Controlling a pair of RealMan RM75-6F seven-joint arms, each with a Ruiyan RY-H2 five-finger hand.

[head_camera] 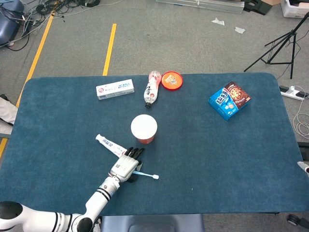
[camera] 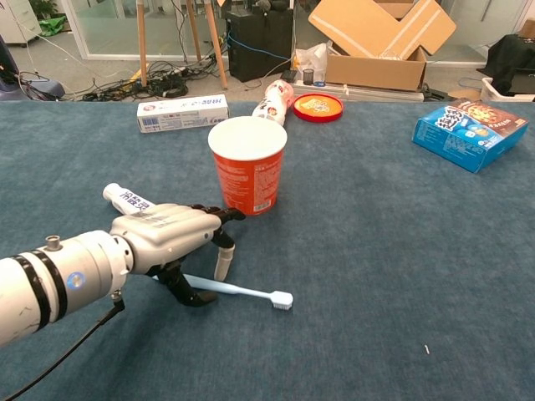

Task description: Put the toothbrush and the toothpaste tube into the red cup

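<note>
Head view. Standing upright near table centre: red cup, rim open, white inside, nothing showing in it. Lying beyond the cup: boxed toothpaste to its far left, plastic bottle on its side straight behind, red lid just beside the bottle. Sitting well to the cup's right: blue snack box. Covering the table: dark blue cloth; showing past it: grey floor, yellow tape lines, cables, a tripod. Lying near-left of the cup: white toothpaste tube. Lying nearer than the cup: pale blue toothbrush, head pointing right.

Chest view. Reaching in near-left of the cup: left hand, fingers partly curled and pointing down, thumb touching the toothbrush handle; cannot tell whether gripping it. Peeking out behind the hand: tube. Standing in the background: cardboard boxes.
</note>
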